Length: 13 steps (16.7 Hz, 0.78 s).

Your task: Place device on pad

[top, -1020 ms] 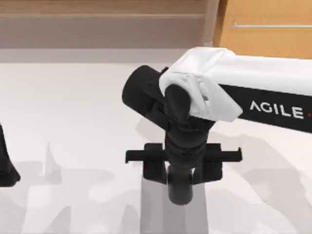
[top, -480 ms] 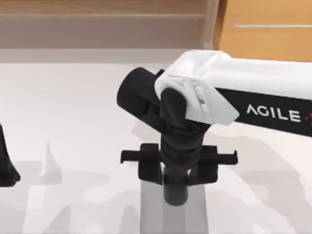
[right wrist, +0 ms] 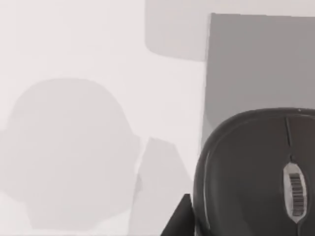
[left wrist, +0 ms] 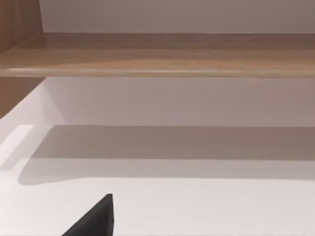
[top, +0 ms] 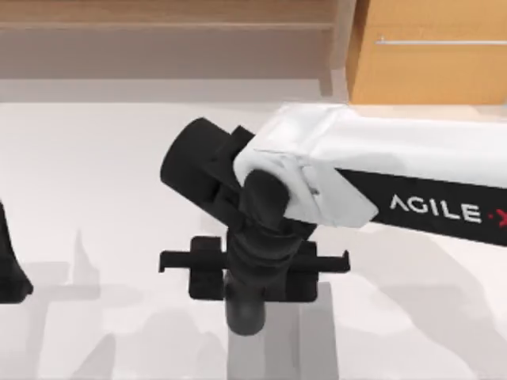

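Right claw (top: 252, 273) around mouse (right wrist: 256, 172)

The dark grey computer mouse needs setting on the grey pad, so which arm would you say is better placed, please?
Right. Its gripper hangs over the grey pad with the dark grey computer mouse beneath it; the left gripper sits parked at the table's left edge.
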Tool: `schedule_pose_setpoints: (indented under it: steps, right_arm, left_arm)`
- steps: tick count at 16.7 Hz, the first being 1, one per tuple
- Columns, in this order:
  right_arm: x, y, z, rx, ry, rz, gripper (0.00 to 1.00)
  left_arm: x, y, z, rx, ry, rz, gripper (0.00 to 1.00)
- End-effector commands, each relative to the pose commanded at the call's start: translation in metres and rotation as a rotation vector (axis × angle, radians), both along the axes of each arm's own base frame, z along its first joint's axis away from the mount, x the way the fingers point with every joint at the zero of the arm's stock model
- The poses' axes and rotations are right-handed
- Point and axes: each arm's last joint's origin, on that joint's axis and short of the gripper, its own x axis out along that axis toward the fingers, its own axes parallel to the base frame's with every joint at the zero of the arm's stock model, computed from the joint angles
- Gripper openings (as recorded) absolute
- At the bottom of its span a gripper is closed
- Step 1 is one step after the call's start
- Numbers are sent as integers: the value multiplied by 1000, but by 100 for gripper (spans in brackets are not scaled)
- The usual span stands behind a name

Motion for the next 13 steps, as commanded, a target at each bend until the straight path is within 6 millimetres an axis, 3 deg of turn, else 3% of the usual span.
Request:
schedule_pose_setpoints:
  steps: [5, 13]
  right_arm:
    - [-2, 3, -7, 8, 9, 16, 0]
    - [12, -23, -45, -127, 84, -68, 0]
  left_arm:
    - [0, 0, 0, 0, 0, 0, 100]
    - [0, 0, 0, 0, 0, 0, 100]
